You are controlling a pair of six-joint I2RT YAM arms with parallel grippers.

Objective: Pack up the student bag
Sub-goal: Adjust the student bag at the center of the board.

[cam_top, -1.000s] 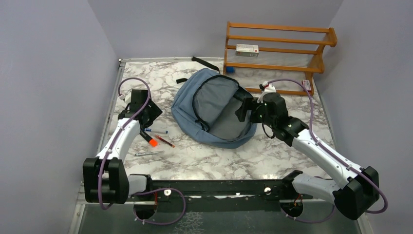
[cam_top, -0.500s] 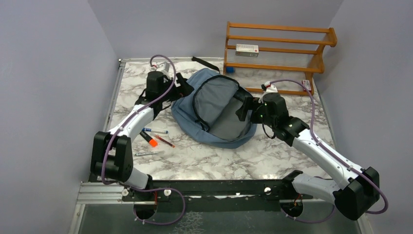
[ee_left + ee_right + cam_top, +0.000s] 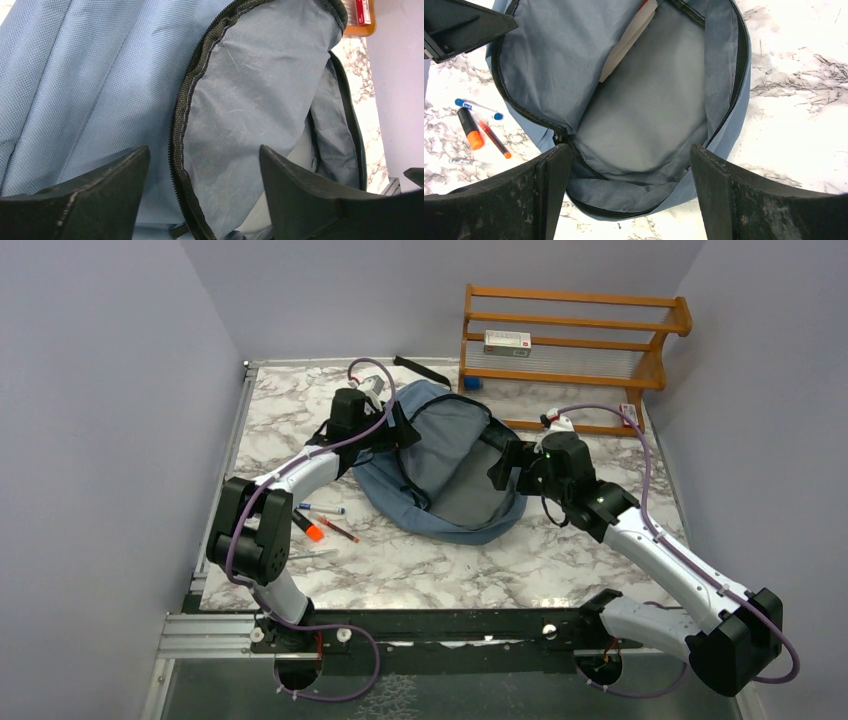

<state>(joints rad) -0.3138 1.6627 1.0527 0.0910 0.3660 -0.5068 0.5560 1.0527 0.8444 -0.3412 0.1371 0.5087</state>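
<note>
A dusty-blue student bag [image 3: 440, 465] lies unzipped at the centre of a marble table [image 3: 450, 570], its mouth gaping. The left gripper [image 3: 202, 165] hovers over the bag's rim at ten o'clock, jaws apart and empty. The right gripper [image 3: 630, 155], at the bag's three o'clock, is also spread and holds nothing. Something pale, perhaps a book [image 3: 629, 37], sits inside. Pens [image 3: 320, 525] lie outside at eight o'clock, so packing looks only partly done.

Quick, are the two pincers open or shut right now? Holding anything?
Left pincer: open, holding nothing.
Right pincer: open, holding nothing.
</note>
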